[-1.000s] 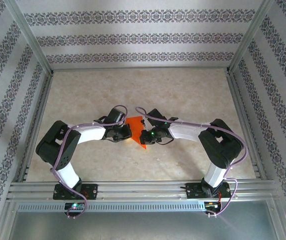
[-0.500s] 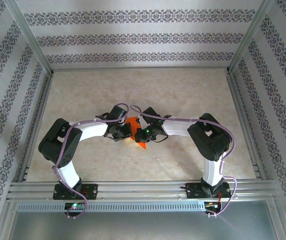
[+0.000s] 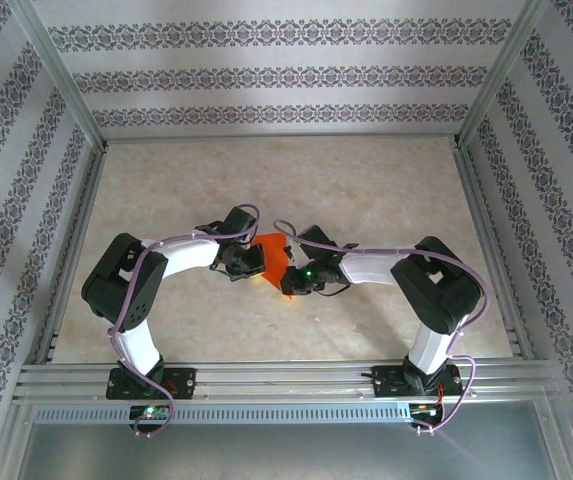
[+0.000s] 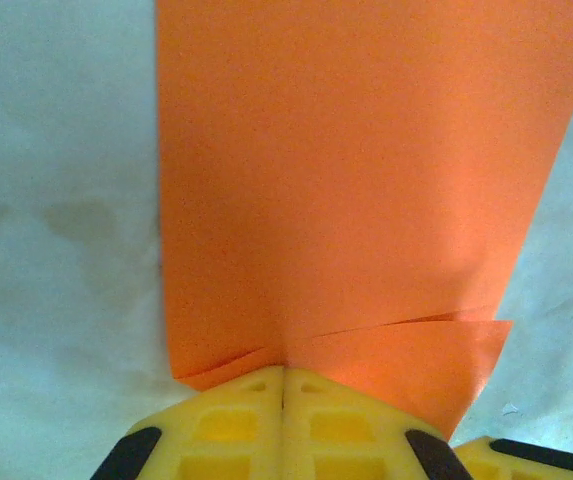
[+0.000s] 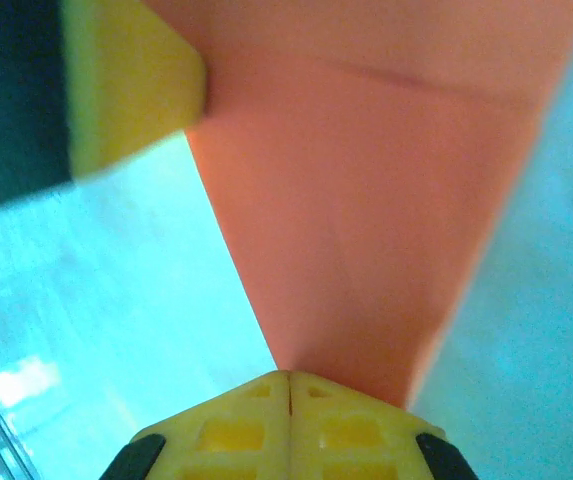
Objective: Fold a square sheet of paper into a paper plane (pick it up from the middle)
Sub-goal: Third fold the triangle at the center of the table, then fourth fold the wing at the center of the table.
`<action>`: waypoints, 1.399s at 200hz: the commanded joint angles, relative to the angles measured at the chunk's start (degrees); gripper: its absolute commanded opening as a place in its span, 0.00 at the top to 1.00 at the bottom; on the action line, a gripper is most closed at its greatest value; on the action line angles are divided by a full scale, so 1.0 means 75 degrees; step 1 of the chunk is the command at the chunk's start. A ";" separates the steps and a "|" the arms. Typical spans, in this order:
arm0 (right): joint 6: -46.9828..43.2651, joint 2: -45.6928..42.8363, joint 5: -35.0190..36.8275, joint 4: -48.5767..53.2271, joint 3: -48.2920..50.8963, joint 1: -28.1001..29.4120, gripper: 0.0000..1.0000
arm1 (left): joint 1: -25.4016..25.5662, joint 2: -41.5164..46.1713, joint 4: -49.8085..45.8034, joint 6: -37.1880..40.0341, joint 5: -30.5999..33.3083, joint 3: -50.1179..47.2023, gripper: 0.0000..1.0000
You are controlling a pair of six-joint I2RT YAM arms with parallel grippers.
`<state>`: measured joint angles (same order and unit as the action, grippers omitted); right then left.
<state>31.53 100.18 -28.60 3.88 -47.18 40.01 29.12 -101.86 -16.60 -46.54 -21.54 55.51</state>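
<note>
Pressing on the partly folded square sheet of paper (image 3: 271, 250) mid-table (image 3: 366, 180), left gripper (image 3: 249, 262) and right gripper (image 3: 291, 278) both closed with their fingertips on it, probably to hold it down and rub the fold flat.

The right arm's elbow, pulled inward half a second ago, has been swung back toward the right edge of the table (image 3: 366, 180). The left gripper (image 3: 250, 262) has been kept in place. Less of the orange paper (image 3: 270, 250) is exposed beside the right gripper (image 3: 292, 282).
</note>
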 commanded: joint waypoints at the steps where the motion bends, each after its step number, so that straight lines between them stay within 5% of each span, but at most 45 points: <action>1: -0.0067 -0.0346 -0.0031 0.0853 0.0579 -0.0039 0.99 | -0.0157 -0.0482 -0.0987 -0.0064 0.0739 -0.0235 0.99; 70: -0.0311 -0.2328 0.1002 0.0468 0.1000 -0.0171 0.96 | -0.0194 0.0345 -0.0239 0.0183 -0.0419 0.0512 0.91; 102: -0.0010 -0.2834 0.2145 0.0287 0.0847 -0.0223 0.79 | -0.0536 0.1336 -0.0072 0.0069 -0.0307 0.0629 0.78; 173: 0.0336 -0.1272 0.1625 0.0166 -0.0448 -0.0048 0.67 | -0.1669 0.2897 0.0988 -0.0738 -0.0810 -0.1355 0.46; 230: 0.0630 0.0307 0.0750 -0.0024 -0.1603 -0.0025 0.73 | -0.1679 0.2293 0.2202 -0.1458 -0.1666 -0.2021 0.44; 280: 0.0741 0.0542 0.1200 0.0148 -0.1565 -0.0097 0.77 | -0.1640 0.1978 0.2366 -0.1574 -0.1769 -0.2069 0.44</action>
<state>36.16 104.01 -20.88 4.29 -58.63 39.51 16.86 -86.08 -2.24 -56.55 -33.08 40.38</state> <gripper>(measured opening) 0.234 0.558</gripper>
